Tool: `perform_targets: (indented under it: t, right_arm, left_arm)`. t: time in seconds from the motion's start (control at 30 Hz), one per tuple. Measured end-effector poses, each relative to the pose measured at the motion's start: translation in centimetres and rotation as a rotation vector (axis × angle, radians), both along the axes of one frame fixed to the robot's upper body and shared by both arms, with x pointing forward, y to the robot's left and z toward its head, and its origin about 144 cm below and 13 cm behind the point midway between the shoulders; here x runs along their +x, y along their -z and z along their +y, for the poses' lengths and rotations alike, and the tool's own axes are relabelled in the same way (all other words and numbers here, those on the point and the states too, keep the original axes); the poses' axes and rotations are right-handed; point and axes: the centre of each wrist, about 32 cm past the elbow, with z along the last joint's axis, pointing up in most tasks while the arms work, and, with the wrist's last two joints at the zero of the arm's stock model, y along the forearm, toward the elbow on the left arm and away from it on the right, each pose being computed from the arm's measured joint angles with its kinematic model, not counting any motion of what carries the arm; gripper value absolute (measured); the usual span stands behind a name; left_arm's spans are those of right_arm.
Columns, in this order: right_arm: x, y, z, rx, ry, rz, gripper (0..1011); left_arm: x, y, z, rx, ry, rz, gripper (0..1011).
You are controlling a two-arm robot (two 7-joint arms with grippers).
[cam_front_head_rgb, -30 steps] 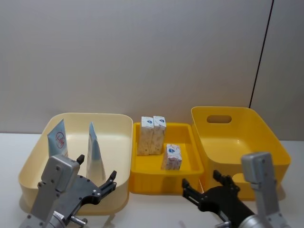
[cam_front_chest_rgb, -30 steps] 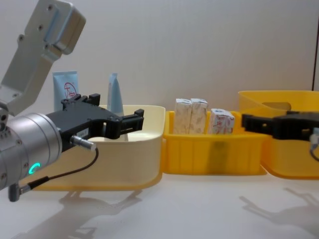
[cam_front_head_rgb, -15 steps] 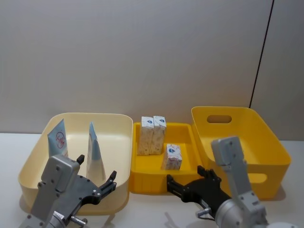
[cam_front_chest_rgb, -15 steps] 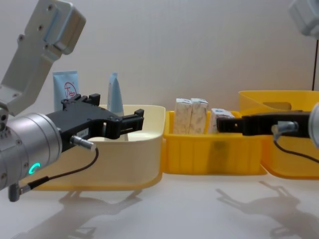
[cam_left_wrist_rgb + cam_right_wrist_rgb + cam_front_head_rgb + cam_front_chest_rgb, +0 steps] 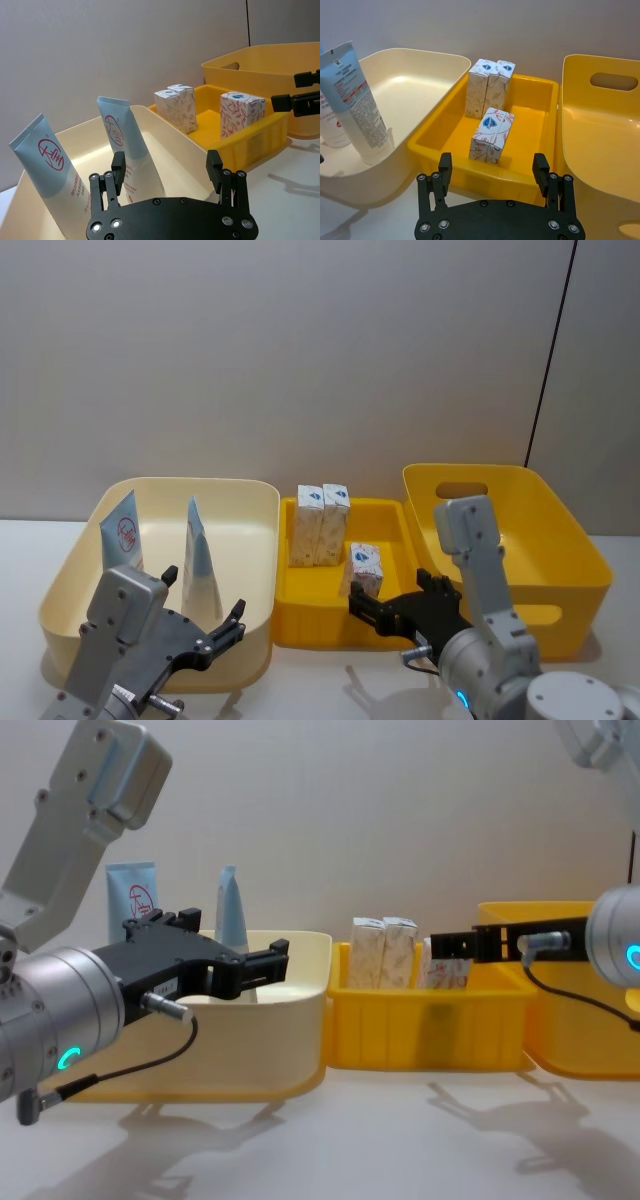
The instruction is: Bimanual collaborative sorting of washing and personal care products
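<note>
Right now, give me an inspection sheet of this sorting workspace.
Surface: white table.
Job's things: pale blue squeeze tube with red round logo and second pale blue tube upright in cream plastic bin; pair of white printed cartons at back of shallow yellow tray, lone carton nearer front.
Clutter: nothing seen.
Grippers: left gripper open at cream bin's near rim; right gripper open before lone carton.
Cables: thin black cable at each wrist.
Surroundings: deep yellow plastic bin on the right; plain grey wall.
</note>
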Motion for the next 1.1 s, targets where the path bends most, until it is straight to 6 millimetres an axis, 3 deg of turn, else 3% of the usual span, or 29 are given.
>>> perform_targets:
  t: [1.1]
  right_arm:
    - [5.3, -0.9, 3.8, -0.046, 0.072, 0.105, 1001]
  left_arm:
    - [0.0, 0.0, 0.0, 0.0, 0.0, 0.0, 1003]
